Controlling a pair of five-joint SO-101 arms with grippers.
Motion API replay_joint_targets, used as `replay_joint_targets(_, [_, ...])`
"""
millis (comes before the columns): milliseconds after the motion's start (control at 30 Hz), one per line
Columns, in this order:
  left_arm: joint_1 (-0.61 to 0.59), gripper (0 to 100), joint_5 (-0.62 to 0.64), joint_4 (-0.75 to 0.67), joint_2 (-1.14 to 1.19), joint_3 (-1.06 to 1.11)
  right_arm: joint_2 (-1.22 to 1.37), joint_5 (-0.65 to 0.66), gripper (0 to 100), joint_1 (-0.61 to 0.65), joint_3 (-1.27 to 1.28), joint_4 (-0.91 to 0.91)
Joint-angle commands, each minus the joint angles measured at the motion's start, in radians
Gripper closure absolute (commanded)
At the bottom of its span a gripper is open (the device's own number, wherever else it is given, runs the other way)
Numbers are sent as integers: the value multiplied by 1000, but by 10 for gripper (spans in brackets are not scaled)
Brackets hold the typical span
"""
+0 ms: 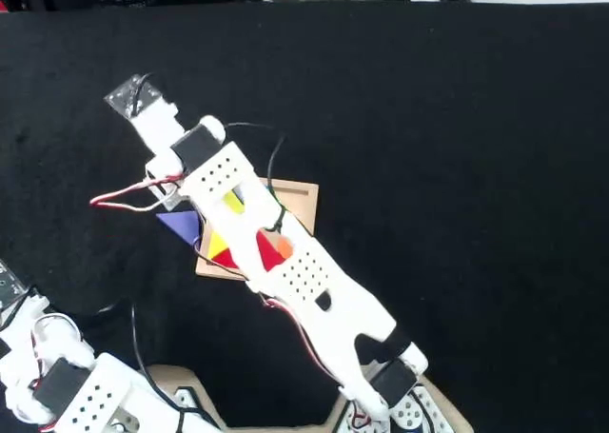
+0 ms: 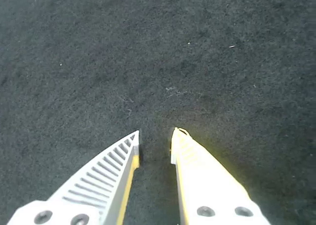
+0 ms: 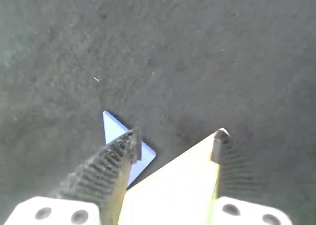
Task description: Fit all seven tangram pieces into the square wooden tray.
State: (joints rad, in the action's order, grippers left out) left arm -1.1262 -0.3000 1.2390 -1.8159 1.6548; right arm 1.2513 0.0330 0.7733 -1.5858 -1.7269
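Nearest the lens in the right wrist view, I am looking at the right gripper (image 3: 176, 136), hanging low over the black cloth (image 3: 197, 47) with its fingers spread and nothing between them. A pale blue piece (image 3: 114, 128) is lying flat on the cloth, partly tucked behind the tip of the darker finger. I am judging it light, stiff and thin, with smooth faces that could slide on the cloth. I would be pinching it across two opposite edges, fingertips pressed right down to the fabric, not at a sharp corner.

In the left wrist view, the left gripper (image 2: 155, 133) is hovering over bare cloth, its tips parted by a narrow gap and gripping nothing.

In the high view, the right arm (image 1: 285, 262) is stretching from the lower right to the upper left of the frame, its gripper sitting at the upper-left edge of the tray (image 1: 297, 197) at centre. A yellow piece (image 1: 233, 203), a red piece (image 1: 267, 252) and an orange piece (image 1: 284, 249) are showing in the tray beneath the arm. A purple triangle (image 1: 179, 226) is lying at the tray's left edge, whether in or out I cannot tell. The left arm (image 1: 86, 395) is sitting folded at the lower left.
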Motion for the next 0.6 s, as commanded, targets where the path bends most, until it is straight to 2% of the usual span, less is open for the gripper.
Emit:
replay_joint_targets(0, [13,880,5,6,-5,-8,-87,115,701,69,139,-40])
replay_joint_targets(67, [13,880,5,6,-5,-8,-101,169,701,110,219,-38])
replay_joint_targets(167, [13,880,5,6,-5,-8,-119,173,700,141,234,-38])
replay_joint_targets(300, [13,880,5,6,-5,-8,-120,100,698,126,234,-25])
replay_joint_targets(567, [13,880,5,6,-5,-8,-87,100,698,104,239,18])
